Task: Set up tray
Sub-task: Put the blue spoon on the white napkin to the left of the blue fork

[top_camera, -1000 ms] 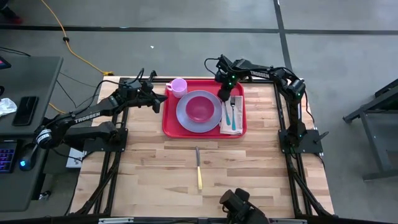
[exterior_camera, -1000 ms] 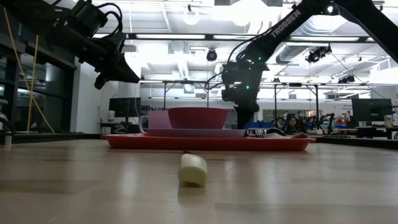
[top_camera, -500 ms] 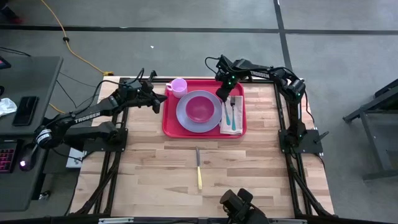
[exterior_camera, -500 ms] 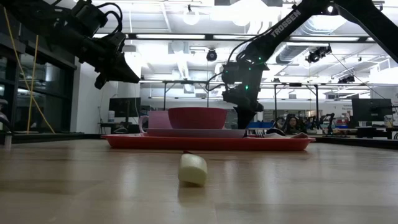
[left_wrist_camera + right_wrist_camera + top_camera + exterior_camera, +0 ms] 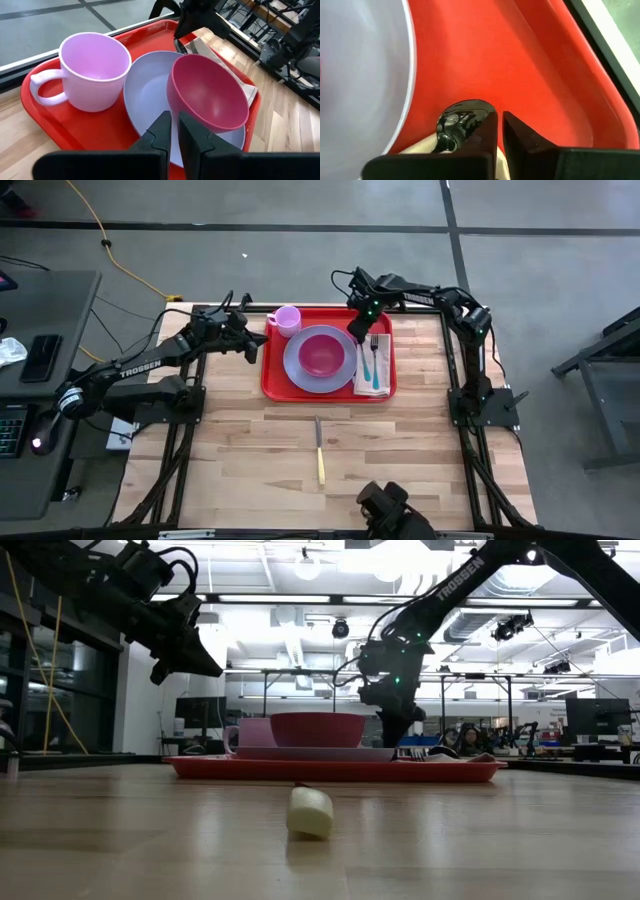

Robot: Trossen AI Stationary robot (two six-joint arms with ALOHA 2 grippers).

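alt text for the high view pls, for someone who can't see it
A red tray sits at the far side of a wooden table, holding a lavender plate with a pink bowl, a pink mug, and a napkin with a fork. The right gripper hovers shut over the tray; the left gripper waits beside it. A knife lies nearer.

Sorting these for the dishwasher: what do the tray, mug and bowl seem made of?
The tray looks like red plastic with a fine matte grain. The mug and the bowl look like smooth moulded plastic with a soft sheen, though glazed ceramic cannot be ruled out.
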